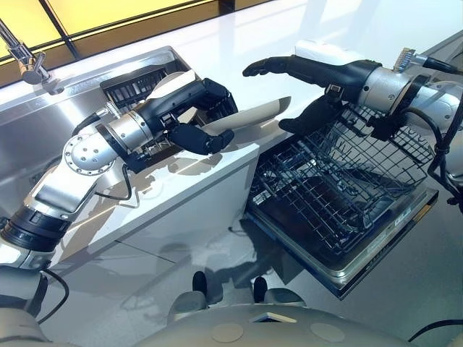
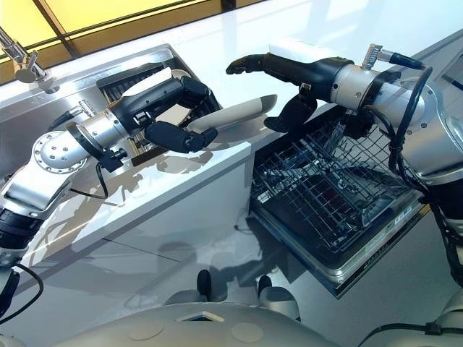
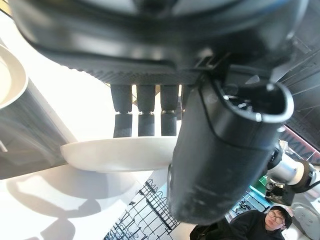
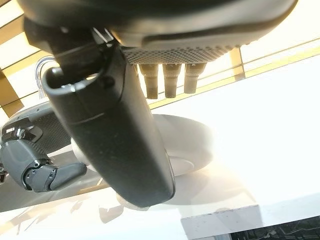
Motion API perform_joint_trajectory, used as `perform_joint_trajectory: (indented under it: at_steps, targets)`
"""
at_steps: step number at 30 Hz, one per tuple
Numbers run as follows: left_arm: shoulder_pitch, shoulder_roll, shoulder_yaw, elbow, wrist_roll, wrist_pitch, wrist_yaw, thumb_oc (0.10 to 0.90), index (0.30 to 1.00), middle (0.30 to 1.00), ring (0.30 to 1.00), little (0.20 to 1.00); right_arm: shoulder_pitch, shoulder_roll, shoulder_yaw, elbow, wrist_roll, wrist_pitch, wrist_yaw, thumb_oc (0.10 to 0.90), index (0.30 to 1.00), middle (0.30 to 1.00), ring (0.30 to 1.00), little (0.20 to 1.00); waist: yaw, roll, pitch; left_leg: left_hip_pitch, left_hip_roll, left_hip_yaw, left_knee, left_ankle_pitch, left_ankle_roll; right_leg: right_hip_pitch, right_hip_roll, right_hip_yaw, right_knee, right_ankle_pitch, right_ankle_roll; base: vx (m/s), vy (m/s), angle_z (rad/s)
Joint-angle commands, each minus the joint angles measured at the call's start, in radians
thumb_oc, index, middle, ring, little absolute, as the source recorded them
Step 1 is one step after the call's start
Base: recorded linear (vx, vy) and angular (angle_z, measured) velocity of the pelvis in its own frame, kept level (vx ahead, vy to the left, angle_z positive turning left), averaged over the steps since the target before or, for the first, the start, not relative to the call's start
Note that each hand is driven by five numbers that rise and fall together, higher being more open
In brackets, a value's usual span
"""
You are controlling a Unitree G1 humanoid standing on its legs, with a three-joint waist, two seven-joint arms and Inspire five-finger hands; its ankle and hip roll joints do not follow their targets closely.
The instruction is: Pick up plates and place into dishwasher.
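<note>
One white plate (image 1: 255, 116) is pinched in our left hand (image 1: 189, 97), up over the desk (image 1: 181, 189) edge. Our right hand (image 1: 325, 76) is spread wide just beside it, holding nothing. The dishwasher rack (image 1: 347, 189) looks empty, so we think putting it in is yet to do.

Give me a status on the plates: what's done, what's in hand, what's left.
Done: nothing loaded; the rack looks empty. In hand: the left hand is shut on a plate at the counter edge, with the open right hand by its far rim, above the rack. Left: setting this plate in the rack, then what looks like another plate in the left wrist view.
</note>
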Motion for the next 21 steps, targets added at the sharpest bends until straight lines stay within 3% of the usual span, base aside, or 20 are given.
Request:
perform_joint_trajectory:
  at_steps: [1,8,21]
  targets:
    - [-0.124,0.015,0.036,0.042,-0.076,-0.078,0.061,0.100,0.300,0.300,0.300,0.200,-0.137,-0.045,0.004,0.005,0.006,-0.058,-0.111,0.800,0.900,0.900,0.900,0.900,0.005,-0.005,-0.121,0.008,-0.049,0.015,0.006,-0.080,0.024,-0.080,0.057,0.006,0.173,-0.105,0.045,0.00,0.000,0.00]
    - [-0.131,0.013,0.044,0.056,-0.073,-0.085,0.058,0.100,0.300,0.300,0.300,0.200,-0.131,-0.045,-0.005,-0.020,0.062,-0.045,-0.040,0.800,0.900,0.900,0.900,0.900,0.002,-0.004,-0.125,0.006,-0.050,0.017,0.006,-0.081,0.024,-0.084,0.053,0.003,0.175,-0.107,0.048,0.00,0.001,0.01]
    - [-0.182,-0.024,-0.027,0.071,-0.063,-0.083,0.073,0.100,0.300,0.300,0.300,0.200,-0.188,0.054,0.110,0.023,0.065,-0.048,0.000,0.800,0.900,0.900,0.900,0.900,0.017,-0.006,-0.125,0.005,-0.051,0.012,0.008,-0.077,0.023,-0.075,0.052,-0.002,0.159,-0.098,0.046,0.00,0.001,0.02]
